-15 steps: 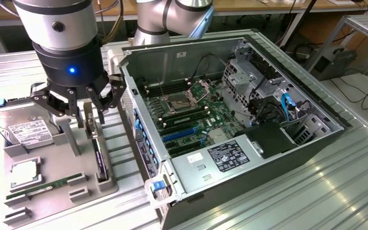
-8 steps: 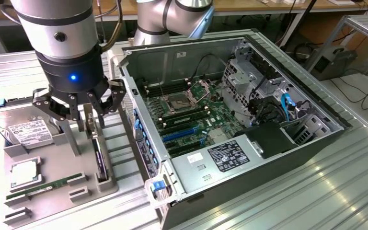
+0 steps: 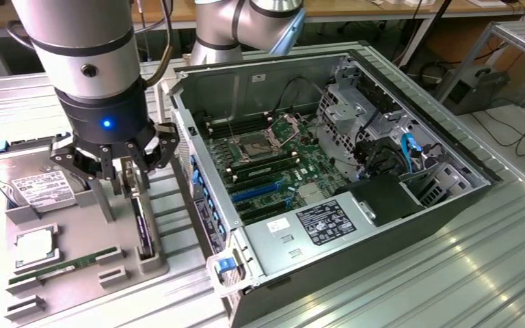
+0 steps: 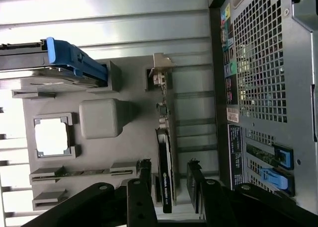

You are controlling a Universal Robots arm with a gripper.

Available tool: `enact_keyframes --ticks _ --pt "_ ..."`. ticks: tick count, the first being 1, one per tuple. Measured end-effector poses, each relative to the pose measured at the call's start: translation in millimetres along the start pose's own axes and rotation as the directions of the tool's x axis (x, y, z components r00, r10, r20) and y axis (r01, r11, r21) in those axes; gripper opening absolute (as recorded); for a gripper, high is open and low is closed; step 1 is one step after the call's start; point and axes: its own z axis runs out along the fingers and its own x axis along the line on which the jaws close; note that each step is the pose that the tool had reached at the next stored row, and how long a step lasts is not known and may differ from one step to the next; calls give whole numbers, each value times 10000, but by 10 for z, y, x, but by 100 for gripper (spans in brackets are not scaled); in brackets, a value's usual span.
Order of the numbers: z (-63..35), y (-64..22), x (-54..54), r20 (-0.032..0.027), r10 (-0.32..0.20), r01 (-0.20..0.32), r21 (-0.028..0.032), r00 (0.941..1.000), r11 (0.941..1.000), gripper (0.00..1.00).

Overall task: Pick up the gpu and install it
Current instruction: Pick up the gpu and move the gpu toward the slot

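Tool (image 3: 128,176) spread, one finger each side of gpu (image 4: 164,118), not yet pinching. Gpu stands on edge in grey holder (image 3: 82,205) on bench, beside open computer case (image 3: 210,89). Risk: off-centre closure tilts card, jams it in holder slot; grip on cooler may slip.

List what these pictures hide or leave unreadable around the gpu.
- Exterior view: the gripper covers the upper end of the gpu. The card stands edge-on, so its fan is unseen.
- Exterior view: print on the hard drive label is too small to read.
- Wrist view: the computer case is cut off by the picture's edge.
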Motion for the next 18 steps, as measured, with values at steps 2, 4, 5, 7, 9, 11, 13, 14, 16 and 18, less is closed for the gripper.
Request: enact_keyframes --ticks 2,4,5,7,9,11,13,14,16,18 --pt "41 -7 1 1 0 0 -1 10000 10000 42" --pt "80 -14 1 0 0 0 0 10000 10000 42" --pt "97 -17 1 0 -1 1 0 10000 10000 42" --pt "146 -25 2 1 0 0 -1 10000 10000 42" --pt "208 -34 3 1 0 0 -2 10000 10000 42" --pt "258 -40 4 0 0 0 0 10000 10000 42" --pt "298 -43 4 0 0 0 -1 10000 10000 42" --pt "320 -44 4 1 0 0 -1 10000 10000 42" --pt "367 -47 5 0 0 0 -1 10000 10000 42" --pt "423 -49 5 1 0 0 -3 10000 10000 42"
